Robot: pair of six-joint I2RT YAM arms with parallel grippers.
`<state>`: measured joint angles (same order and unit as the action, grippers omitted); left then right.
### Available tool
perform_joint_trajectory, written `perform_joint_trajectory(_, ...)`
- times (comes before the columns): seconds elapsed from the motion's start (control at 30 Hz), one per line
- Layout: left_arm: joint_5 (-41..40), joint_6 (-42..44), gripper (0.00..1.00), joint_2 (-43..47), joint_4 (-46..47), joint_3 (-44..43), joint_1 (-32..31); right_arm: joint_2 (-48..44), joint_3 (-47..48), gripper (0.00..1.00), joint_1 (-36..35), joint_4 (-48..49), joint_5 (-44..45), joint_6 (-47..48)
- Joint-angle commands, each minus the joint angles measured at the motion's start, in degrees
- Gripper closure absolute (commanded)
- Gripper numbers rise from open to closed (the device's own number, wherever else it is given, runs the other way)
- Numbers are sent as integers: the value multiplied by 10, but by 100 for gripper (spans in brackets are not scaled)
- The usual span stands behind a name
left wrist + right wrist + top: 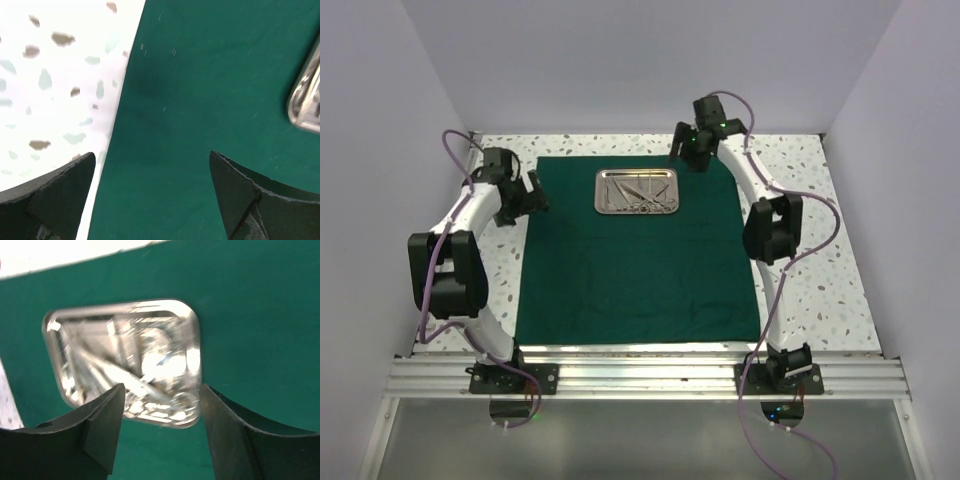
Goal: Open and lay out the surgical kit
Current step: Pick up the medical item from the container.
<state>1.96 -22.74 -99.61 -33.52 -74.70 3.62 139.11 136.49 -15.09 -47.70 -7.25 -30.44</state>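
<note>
Well, left gripper (150, 167) gapes empty over the edge of the green cloth (640, 270); right gripper (162, 395), parted and empty, hovers above the steel tray (600, 193) at the cloth's far middle. A clumsy grab might tip it, spilling instruments (642, 190).

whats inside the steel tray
Slim silver instruments lie crossed inside the steel tray, which sits on the green cloth. They overlap, so their count and types cannot be told; the tray floor beneath them is hidden.

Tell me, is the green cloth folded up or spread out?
Spread out. The green cloth lies flat as one big square, with the shiny tray sitting on its far part.
</note>
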Motion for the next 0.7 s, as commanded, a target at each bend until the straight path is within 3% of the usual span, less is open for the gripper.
perform_joint_trajectory(0.0,12,16,0,49,18,33,2,-8,-1,37,-20,9,-31,23)
perform_joint_trajectory(0.17,27,21,0,100,33,90,2,-2,-10,40,-67,-2,-8,53)
perform_joint_trajectory(0.43,45,26,0,175,44,169,2,39,17,43,-78,-41,24,92)
perform_joint_trajectory(0.67,41,45,0,215,39,194,2,27,-37,44,-91,-43,57,142)
